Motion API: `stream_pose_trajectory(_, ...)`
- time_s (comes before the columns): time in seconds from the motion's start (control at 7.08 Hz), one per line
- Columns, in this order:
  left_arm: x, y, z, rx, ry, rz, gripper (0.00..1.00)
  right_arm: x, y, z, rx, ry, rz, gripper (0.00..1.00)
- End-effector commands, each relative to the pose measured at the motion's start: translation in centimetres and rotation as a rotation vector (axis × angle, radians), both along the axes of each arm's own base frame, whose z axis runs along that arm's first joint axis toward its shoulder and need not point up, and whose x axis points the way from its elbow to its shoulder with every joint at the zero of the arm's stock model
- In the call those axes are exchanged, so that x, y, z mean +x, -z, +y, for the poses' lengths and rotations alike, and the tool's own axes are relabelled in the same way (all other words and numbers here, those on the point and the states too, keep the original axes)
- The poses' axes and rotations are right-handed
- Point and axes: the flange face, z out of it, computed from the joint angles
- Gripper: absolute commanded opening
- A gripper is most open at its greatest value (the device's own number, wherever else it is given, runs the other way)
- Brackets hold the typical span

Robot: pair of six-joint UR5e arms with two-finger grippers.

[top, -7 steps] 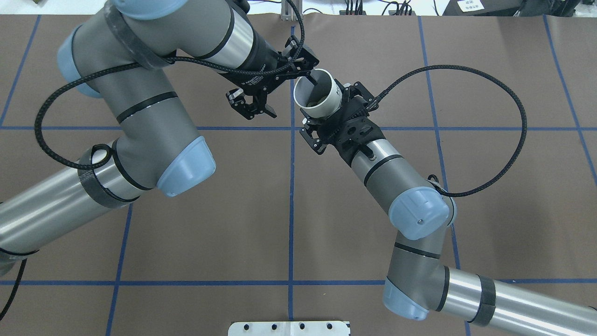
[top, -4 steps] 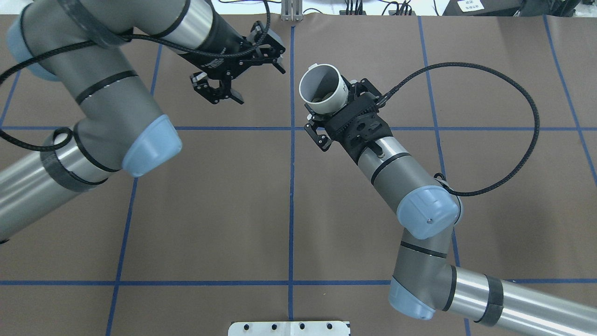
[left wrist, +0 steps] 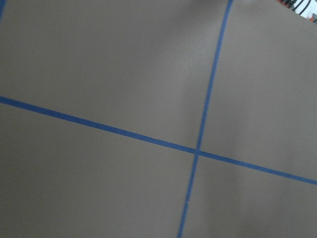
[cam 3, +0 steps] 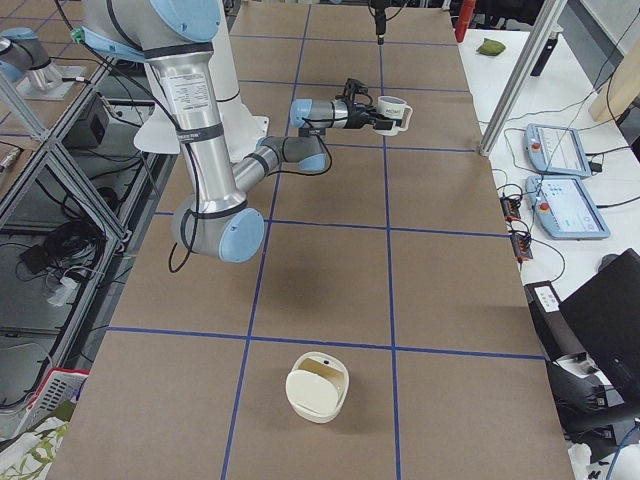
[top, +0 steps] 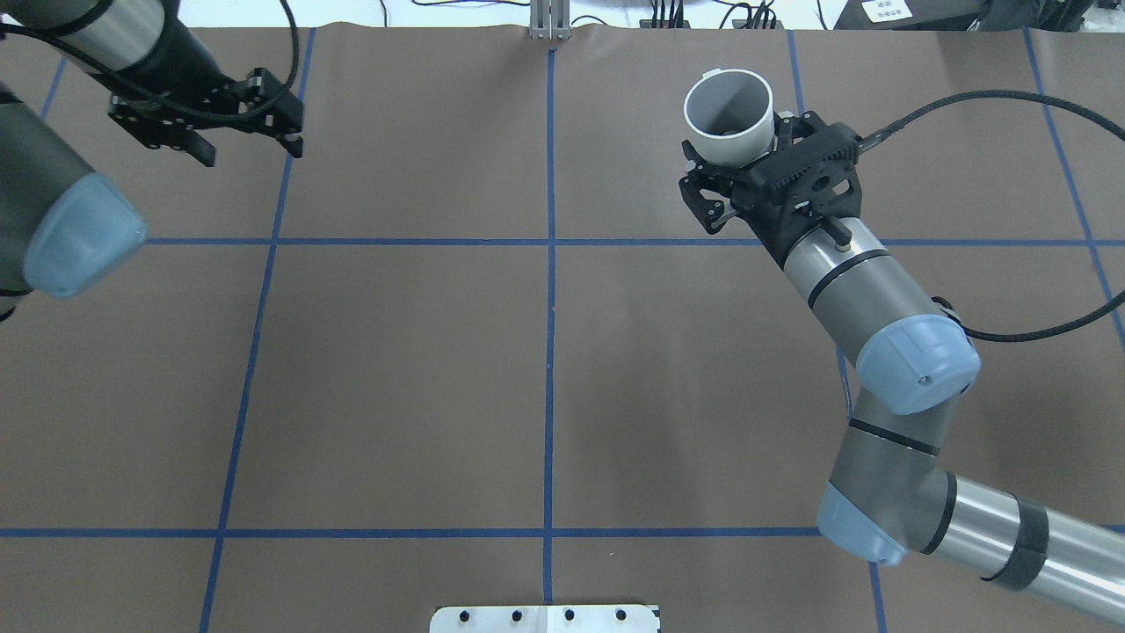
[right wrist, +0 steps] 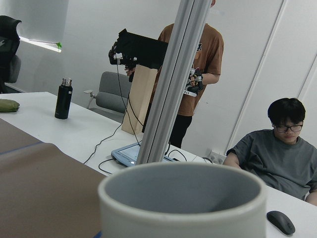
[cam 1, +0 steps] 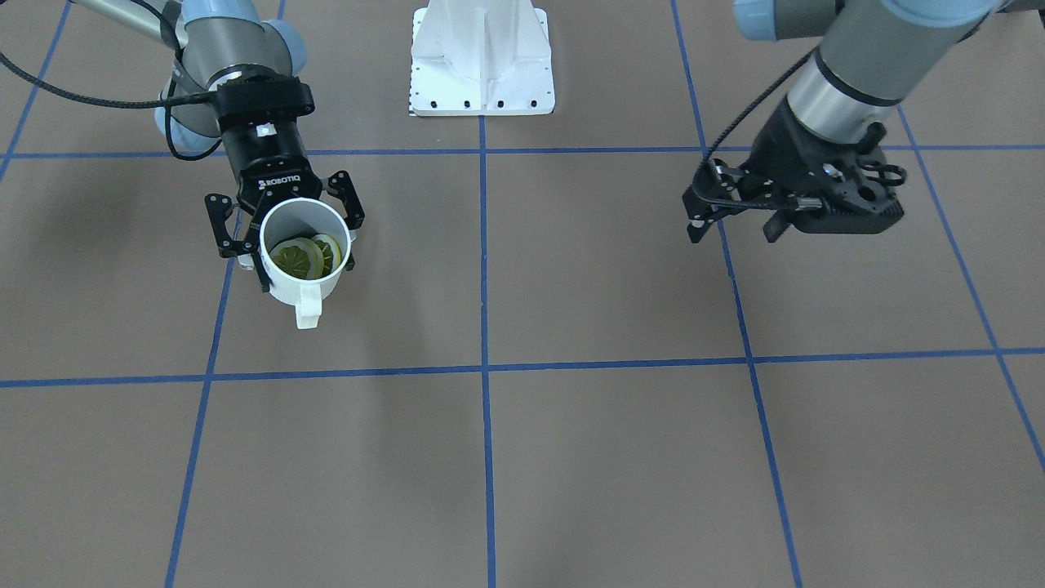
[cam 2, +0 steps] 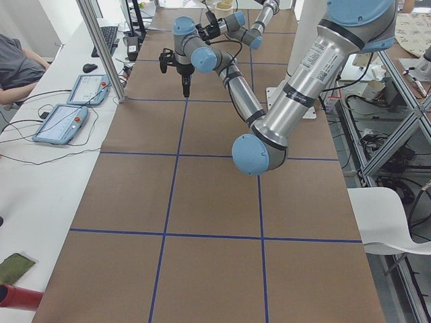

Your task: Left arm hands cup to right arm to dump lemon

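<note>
The right arm [top: 866, 281] is stretched toward the far right part of the table [top: 395, 369] with its wrist laid nearly level. The right gripper [cam 1: 286, 227] is clamped from both sides on the wall of the cup [cam 1: 309, 284], which is held upright with its handle turned away from the wrist and the lemon [cam 1: 298, 259] seen as slices lying inside. The left arm [cam 1: 849, 73] is reached over the far left part, well apart from the cup, and the left gripper [cam 1: 732, 227] is spread wide with nothing between its jaws.
</note>
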Motion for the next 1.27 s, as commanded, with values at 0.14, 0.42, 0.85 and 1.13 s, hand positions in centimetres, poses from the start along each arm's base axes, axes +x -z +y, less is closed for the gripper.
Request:
stream_pose_trajectory(0.14, -10.0, -10.8, -1.0, 0.142, -0.12, -0.129, 1.0, 6.8, -5.4, 2.0, -0.056, -0.017, -0.07, 0.0)
stream_pose_trajectory(0.42, -15.7, -15.7, -0.5, 0.195, -0.169, -0.182, 1.0, 10.9, -10.1, 3.8, -0.063, -0.027, -0.152, 0.0)
stream_pose_trajectory(0.85, -17.5, -17.0, -0.2, 0.192, -0.167, -0.183, 1.0, 19.1, -18.4, 8.2, -0.077, -0.041, -0.281, 0.0)
stream_pose_trajectory(1.13, -17.5, -16.7, -0.1, 0.196, -0.168, -0.179, 1.0, 23.9, -25.7, 11.6, -0.101, 0.01, -0.518, 0.0)
